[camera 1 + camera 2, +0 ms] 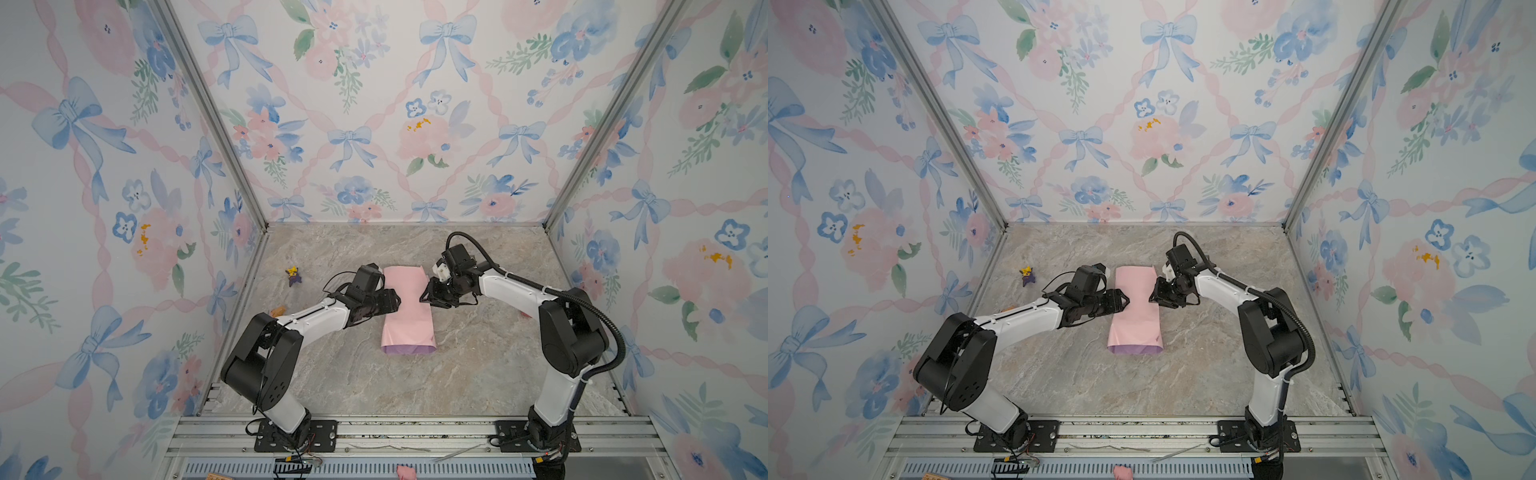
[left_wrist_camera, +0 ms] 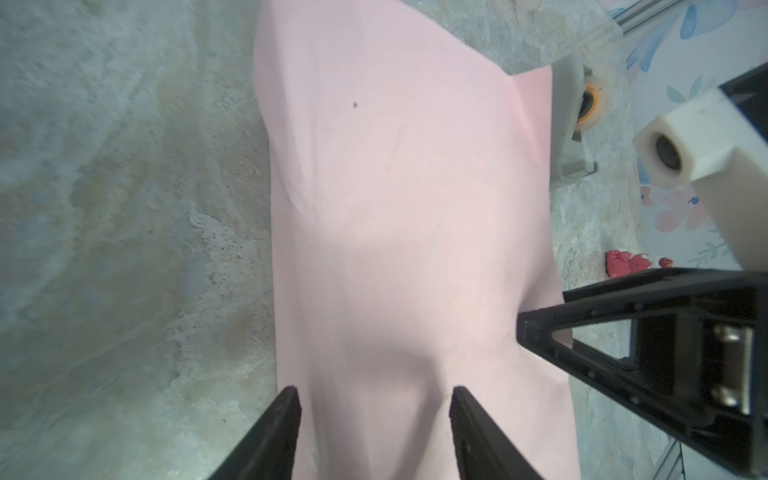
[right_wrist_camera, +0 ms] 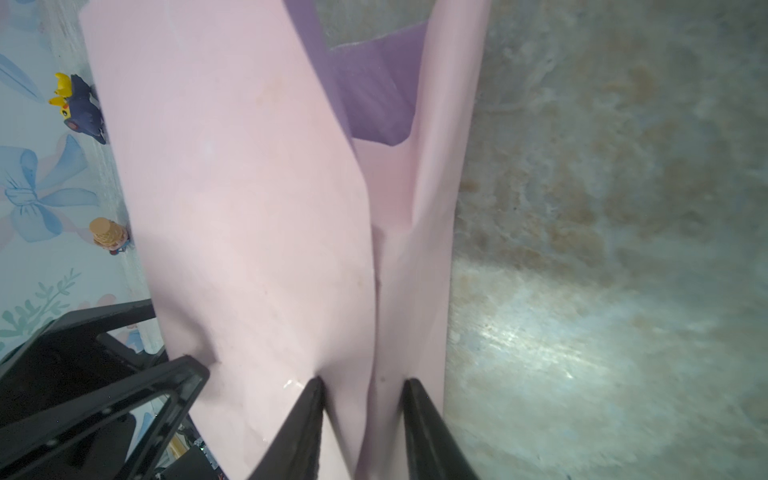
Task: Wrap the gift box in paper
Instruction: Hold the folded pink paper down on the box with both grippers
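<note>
The marbled table (image 1: pixel 478 374) carries the paper (image 1: pixel 407 316), folded pink side out into a long flat sleeve. It lies between the two pincers with a long edge facing each. The gift box cannot be seen, and what the sleeve holds is hidden. A lilac band shows at the sleeve's end nearest the arm bases.

The left gripper (image 1: pixel 397 301) reaches over the edge on its own side. In its wrist view the fingers (image 2: pixel 286 419) stand well apart and clamp nothing, with pink paper under and between them. Directly across, close to its tips, the right gripper (image 1: pixel 424 296) meets the opposite edge. Its fingers (image 3: pixel 307 415) are parted less widely. They straddle the seam where one flap overlaps the other and touch the paper without squeezing it flat.

Past the right gripper, just beside the sleeve's corner, a grey tape dispenser (image 2: pixel 569 124) holds a tape roll (image 2: pixel 592 102). Behind the left gripper, well apart, stands a small purple-and-yellow figure (image 1: pixel 294 276).
</note>
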